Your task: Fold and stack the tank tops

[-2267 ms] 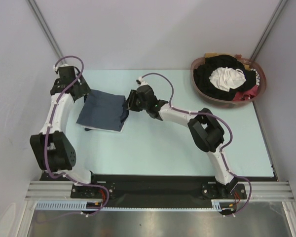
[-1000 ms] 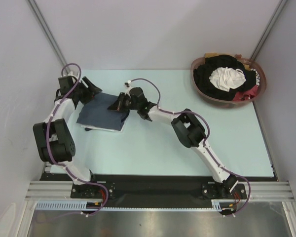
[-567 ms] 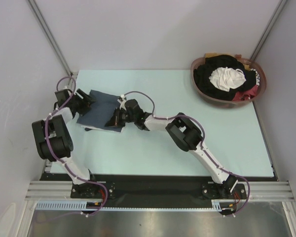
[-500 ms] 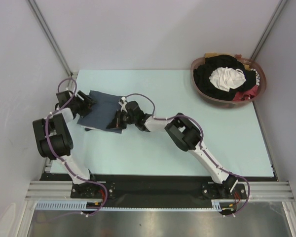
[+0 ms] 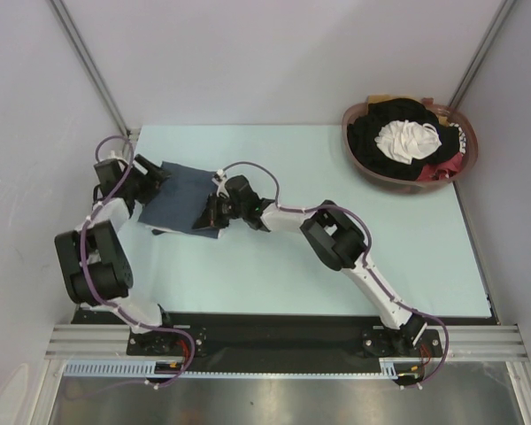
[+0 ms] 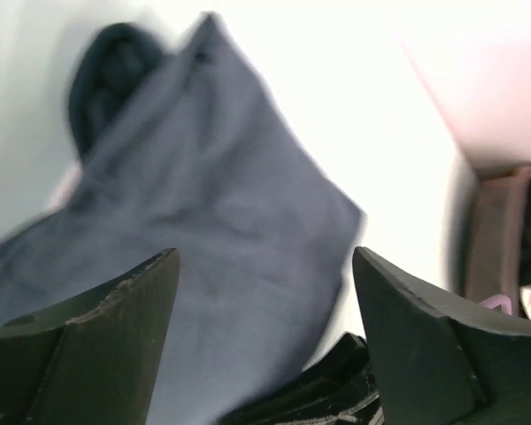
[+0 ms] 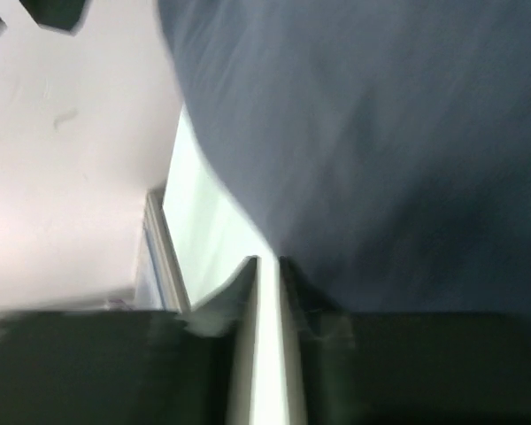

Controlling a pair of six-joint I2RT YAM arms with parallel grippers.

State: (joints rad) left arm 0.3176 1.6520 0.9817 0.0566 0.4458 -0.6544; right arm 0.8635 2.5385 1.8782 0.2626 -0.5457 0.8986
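Left gripper, jaws spread wide, faces the slate grey-blue tank top, folded flat, its length running away ahead of it.

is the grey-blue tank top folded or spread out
Folded: the grey-blue tank top lies on the table as a small, compact rectangle with straight edges.

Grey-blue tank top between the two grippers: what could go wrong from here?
1. The right gripper sits at the near right edge of the grey-blue tank top, fingers almost together; if a layer is caught, pulling away could drag the fold open.
2. The left gripper is open just over the far left corner; a sideways move might ruck or shift the cloth.
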